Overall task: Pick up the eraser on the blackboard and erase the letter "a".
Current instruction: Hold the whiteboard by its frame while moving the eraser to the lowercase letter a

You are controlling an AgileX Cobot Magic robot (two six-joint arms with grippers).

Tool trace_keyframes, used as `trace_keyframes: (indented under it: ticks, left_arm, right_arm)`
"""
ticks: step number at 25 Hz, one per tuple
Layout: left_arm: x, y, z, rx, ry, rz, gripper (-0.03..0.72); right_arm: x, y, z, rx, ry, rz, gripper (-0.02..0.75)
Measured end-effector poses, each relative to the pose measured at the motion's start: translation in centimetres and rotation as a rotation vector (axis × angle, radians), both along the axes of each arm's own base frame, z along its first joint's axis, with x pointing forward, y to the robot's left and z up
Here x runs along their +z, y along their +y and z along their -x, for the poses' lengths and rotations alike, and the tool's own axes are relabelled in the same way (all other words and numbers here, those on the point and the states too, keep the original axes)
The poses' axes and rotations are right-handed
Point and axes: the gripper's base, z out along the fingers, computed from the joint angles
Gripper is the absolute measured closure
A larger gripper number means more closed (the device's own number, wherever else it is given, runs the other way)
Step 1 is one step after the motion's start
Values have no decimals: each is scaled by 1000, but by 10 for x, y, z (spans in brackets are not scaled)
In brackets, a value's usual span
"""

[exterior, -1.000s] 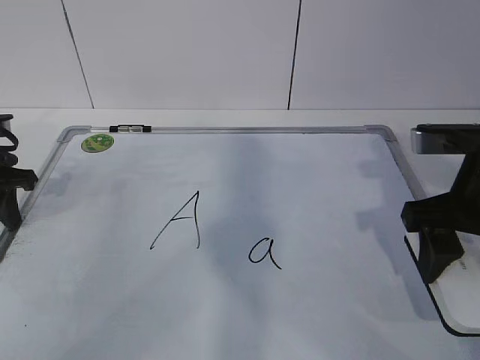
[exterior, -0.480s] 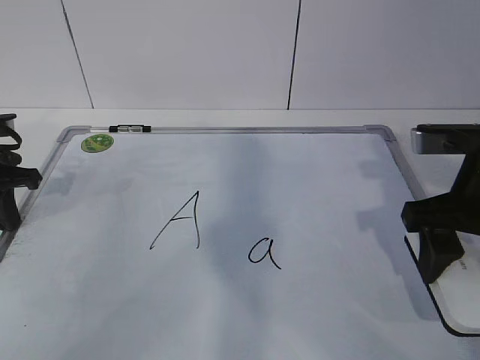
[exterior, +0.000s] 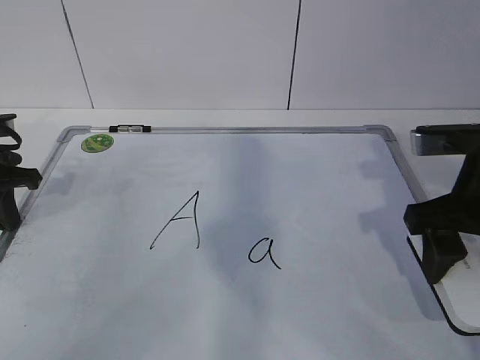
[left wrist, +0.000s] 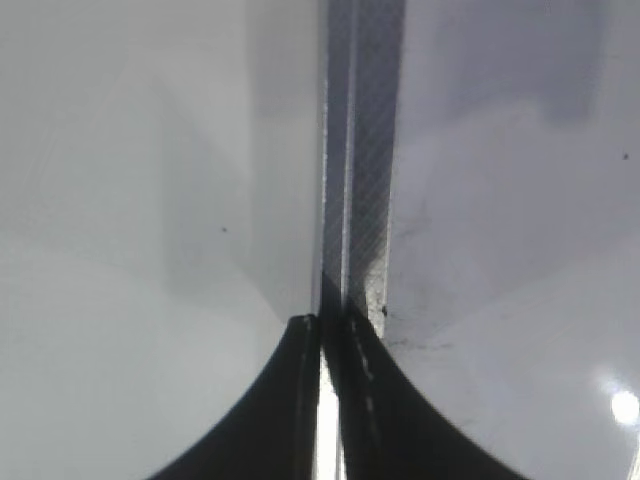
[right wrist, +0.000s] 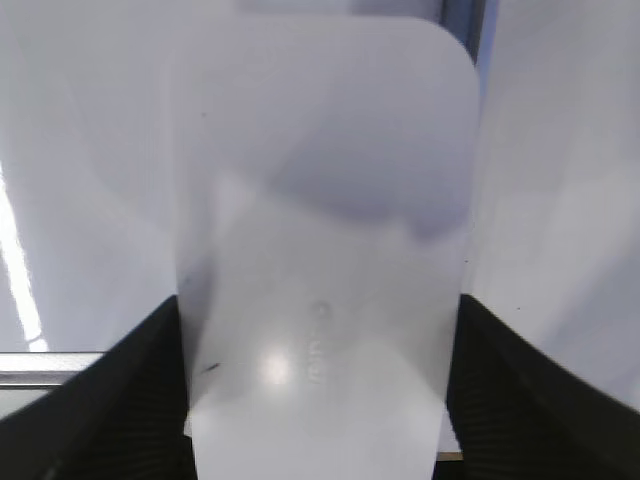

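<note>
The white eraser (exterior: 462, 291) lies at the right edge of the blackboard (exterior: 322, 187), partly over its frame. My right gripper (exterior: 448, 264) is closed on the eraser, one finger on each side. In the right wrist view the eraser (right wrist: 320, 230) fills the gap between the black fingers (right wrist: 130, 400) of the right gripper (right wrist: 318, 410). The letter "a" (exterior: 264, 252) is in black marker near the board's middle. My left gripper (exterior: 10, 217) is shut and empty over the board's left frame; in the left wrist view the left gripper (left wrist: 328, 322) has its jaws together.
A capital "A" (exterior: 178, 221) is drawn left of the "a". A green sticker (exterior: 97, 142) and a small black-and-clear clip (exterior: 130, 129) sit at the board's far left corner. The silver frame rail (left wrist: 365, 150) runs under my left gripper. A white panelled wall stands behind.
My right gripper still holds the eraser. The left gripper and the board have not moved.
</note>
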Motion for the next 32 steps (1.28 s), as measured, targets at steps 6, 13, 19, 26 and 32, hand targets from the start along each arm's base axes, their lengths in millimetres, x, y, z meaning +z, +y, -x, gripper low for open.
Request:
trace_keyframes:
  ticks: [6, 13, 19, 26, 32]
  left_arm:
    - [0, 0, 0, 1, 2, 1, 675]
    - [0, 0, 0, 0, 4, 1, 675]
    - [0, 0, 0, 0, 4, 1, 675]
    - [0, 0, 0, -2, 3, 1, 675]
    - [0, 0, 0, -1, 3, 2, 675]
  right_arm:
    - [-2, 6, -15, 27, -7, 21, 167]
    - [2, 31, -41, 117, -60, 61, 167]
    - [-12, 53, -52, 174, -42, 93, 167]
    - [-19, 71, -67, 199, -43, 85, 167]
    - [-28, 101, -68, 280, -33, 73, 167]
